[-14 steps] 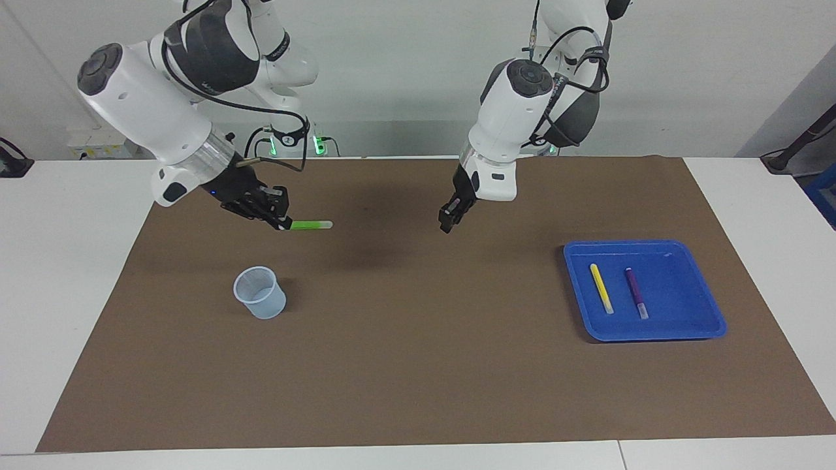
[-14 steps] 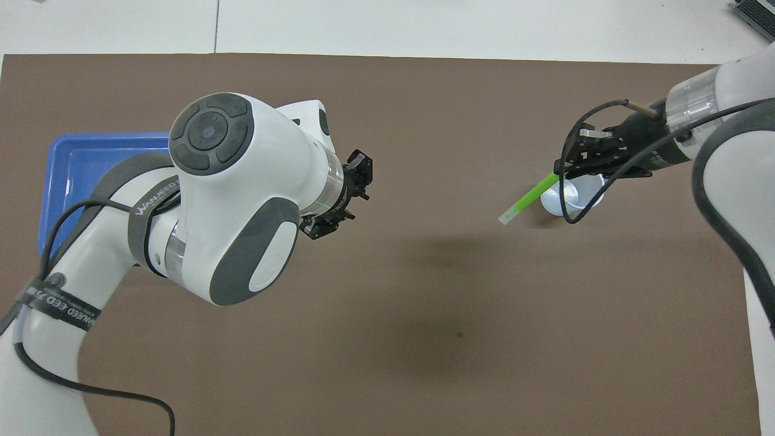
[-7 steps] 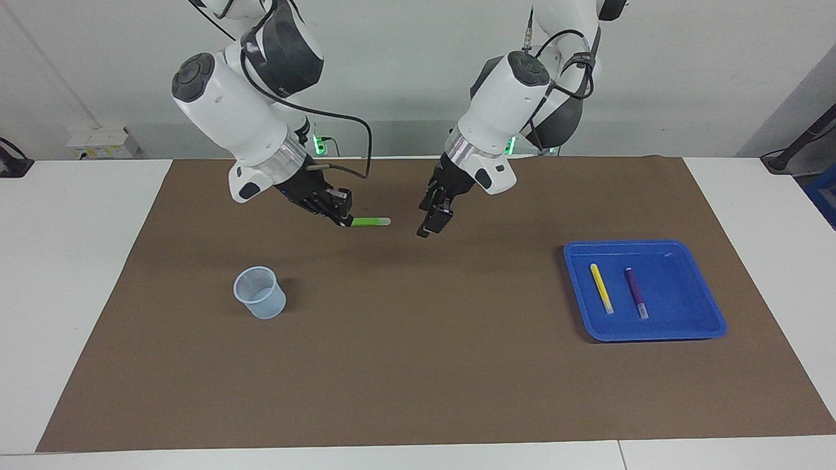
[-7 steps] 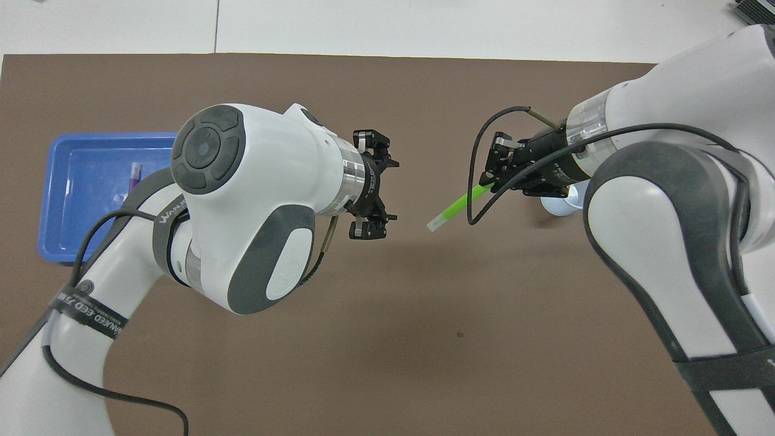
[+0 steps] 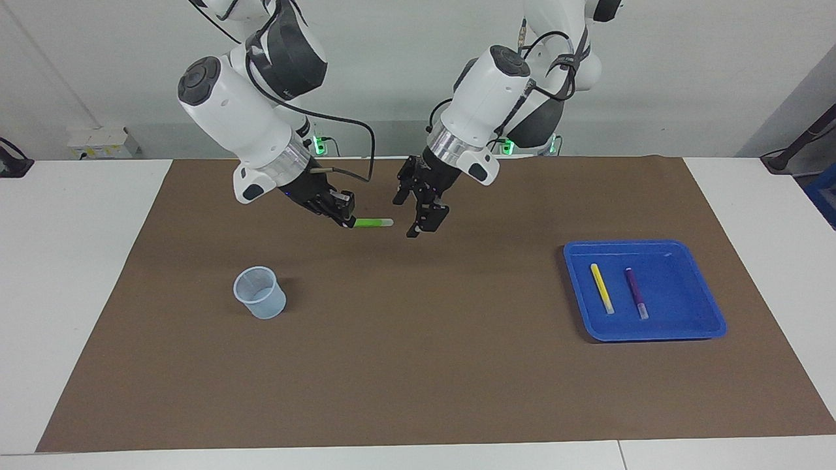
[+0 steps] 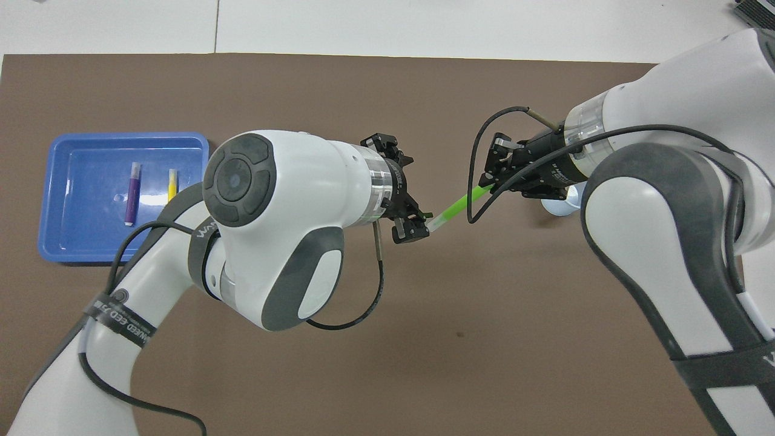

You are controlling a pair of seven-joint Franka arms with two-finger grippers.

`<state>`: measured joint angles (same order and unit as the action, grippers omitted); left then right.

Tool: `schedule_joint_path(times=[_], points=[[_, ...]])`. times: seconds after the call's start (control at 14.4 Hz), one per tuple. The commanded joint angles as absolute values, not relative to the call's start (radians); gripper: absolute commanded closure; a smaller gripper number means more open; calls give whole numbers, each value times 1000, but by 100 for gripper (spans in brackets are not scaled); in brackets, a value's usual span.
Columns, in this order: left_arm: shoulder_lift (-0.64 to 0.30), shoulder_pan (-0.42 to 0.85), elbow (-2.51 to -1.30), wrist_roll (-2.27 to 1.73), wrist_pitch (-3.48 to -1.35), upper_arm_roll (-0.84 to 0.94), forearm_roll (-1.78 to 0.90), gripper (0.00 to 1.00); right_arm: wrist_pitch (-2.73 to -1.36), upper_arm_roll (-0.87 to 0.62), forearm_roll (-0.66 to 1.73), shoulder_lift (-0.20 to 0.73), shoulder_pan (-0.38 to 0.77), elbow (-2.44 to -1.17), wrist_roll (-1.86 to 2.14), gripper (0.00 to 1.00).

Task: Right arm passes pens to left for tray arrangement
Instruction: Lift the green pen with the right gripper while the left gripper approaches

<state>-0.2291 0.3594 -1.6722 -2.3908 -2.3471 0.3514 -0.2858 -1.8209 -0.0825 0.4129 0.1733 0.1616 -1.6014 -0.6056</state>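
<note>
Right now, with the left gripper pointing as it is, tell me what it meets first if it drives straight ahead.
The left gripper, open, points at the pale tip of the green pen held out by the right gripper. It would likely meet that tip first, though its exact height alignment is hard to judge.

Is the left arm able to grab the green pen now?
Probably yes. The left gripper is open in the air at the pale free tip of the green pen, which the right gripper holds out by its other end.
</note>
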Motion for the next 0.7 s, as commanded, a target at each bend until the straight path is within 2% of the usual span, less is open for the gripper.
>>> schedule_joint_path(times=[0.0, 0.28, 0.63], points=[[-218, 429, -1759, -2480, -2512, 336, -240, 2, -1819, -89, 445, 156, 164, -1623, -687, 88], [-224, 445, -1787, -2482, -2585, 336, -238, 2, -1832, -87, 557, 158, 153, -1618, -748, 88], [-224, 440, -1770, -2484, -2536, 334, -230, 13, -1835, -87, 558, 158, 155, -1617, -759, 88]])
